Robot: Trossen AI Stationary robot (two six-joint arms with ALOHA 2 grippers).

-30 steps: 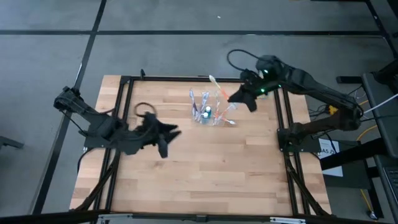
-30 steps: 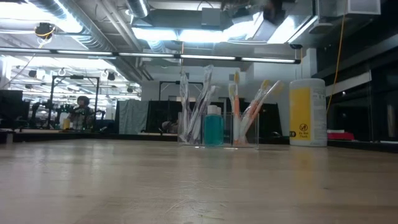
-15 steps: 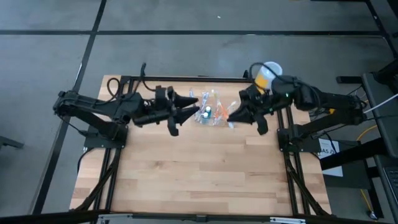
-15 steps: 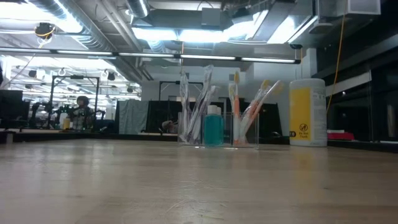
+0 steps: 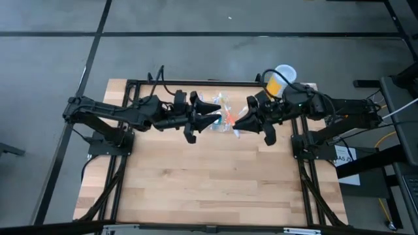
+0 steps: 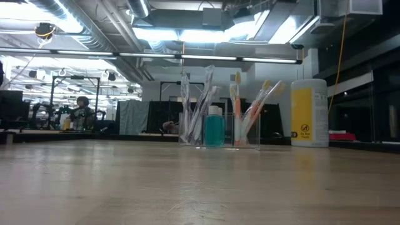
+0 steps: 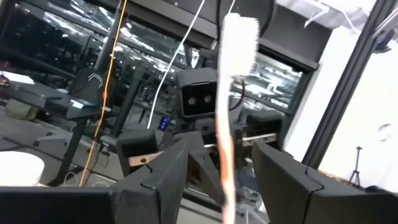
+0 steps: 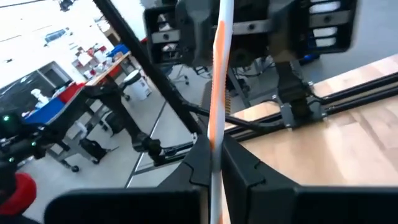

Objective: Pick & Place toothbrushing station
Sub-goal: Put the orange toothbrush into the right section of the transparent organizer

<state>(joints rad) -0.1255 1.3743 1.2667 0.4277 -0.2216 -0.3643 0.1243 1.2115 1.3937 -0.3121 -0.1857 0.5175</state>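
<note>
The station (image 6: pixel 219 128) is a clear plastic holder with side-by-side compartments. In the low view it stands upright on the wooden worktop (image 6: pixel 187 187), right of centre in the frame. Its left cups hold pale toothbrushes, the middle a teal bottle (image 6: pixel 214 130), and the right cups orange-handled brushes that lean outward. A yellow canister (image 6: pixel 309 114) with a white lid stands apart from it, further right.

In the high view the station (image 5: pixel 225 121) sits near the upper middle of the worktop (image 5: pixel 209 183), between the two hands. The left hand (image 5: pixel 214 117) reaches it from the frame's left, its fingers partly open, and a white toothbrush (image 7: pixel 229 106) rises between them in the left wrist view. The right hand (image 5: pixel 240 122) comes from the frame's right, its fingers pinched narrowly on an orange toothbrush (image 8: pixel 217 93).
</note>
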